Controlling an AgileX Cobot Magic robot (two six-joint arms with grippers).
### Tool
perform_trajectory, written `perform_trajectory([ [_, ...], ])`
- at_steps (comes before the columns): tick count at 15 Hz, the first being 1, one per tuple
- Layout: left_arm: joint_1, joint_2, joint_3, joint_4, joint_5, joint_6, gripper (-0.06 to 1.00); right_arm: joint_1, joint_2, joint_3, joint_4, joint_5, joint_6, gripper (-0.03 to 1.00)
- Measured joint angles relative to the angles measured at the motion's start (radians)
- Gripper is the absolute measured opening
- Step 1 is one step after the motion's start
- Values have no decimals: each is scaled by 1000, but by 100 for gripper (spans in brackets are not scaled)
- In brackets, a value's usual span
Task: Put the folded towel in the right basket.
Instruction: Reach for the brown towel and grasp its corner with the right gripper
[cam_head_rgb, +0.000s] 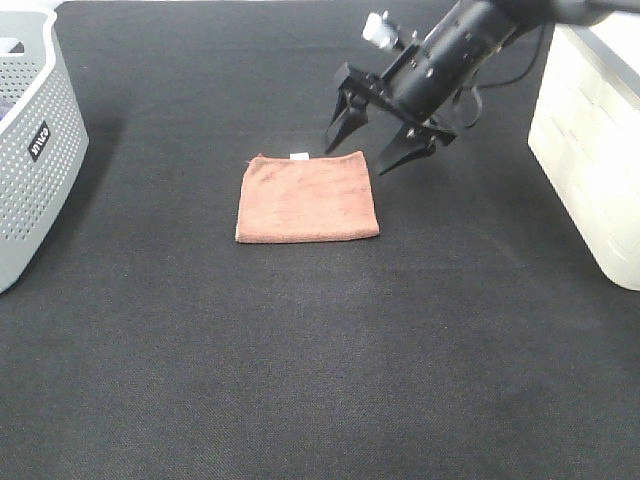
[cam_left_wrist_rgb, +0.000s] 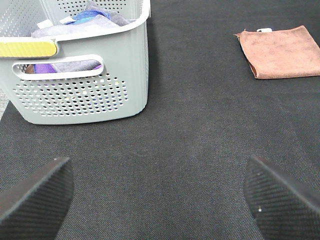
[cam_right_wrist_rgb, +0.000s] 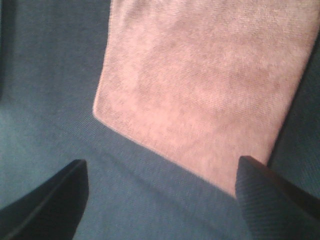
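The folded towel (cam_head_rgb: 307, 197) lies flat on the black mat, terracotta, with its small white tag (cam_head_rgb: 298, 155) on the far edge. It also shows in the left wrist view (cam_left_wrist_rgb: 282, 51) and fills the right wrist view (cam_right_wrist_rgb: 205, 85). My right gripper (cam_head_rgb: 362, 151) is open, hovering just above the towel's far right corner, one finger on each side of that edge. The right basket (cam_head_rgb: 592, 150), plain white, stands at the right edge. My left gripper (cam_left_wrist_rgb: 160, 195) is open and empty, off the high view, near the grey basket.
A grey perforated basket (cam_head_rgb: 30, 150) with a black label stands at the far left; the left wrist view shows it (cam_left_wrist_rgb: 85, 95) holding several cloths. The black mat (cam_head_rgb: 300, 360) covers the whole table.
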Motion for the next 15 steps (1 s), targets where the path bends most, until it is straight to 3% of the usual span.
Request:
perform_trajectory([
  [5, 0, 0, 0, 0, 0, 0, 87, -54, 152, -135, 18, 39, 25, 76],
  [15, 0, 0, 0, 0, 0, 0, 87, -53, 211, -146, 32, -8, -4, 75],
])
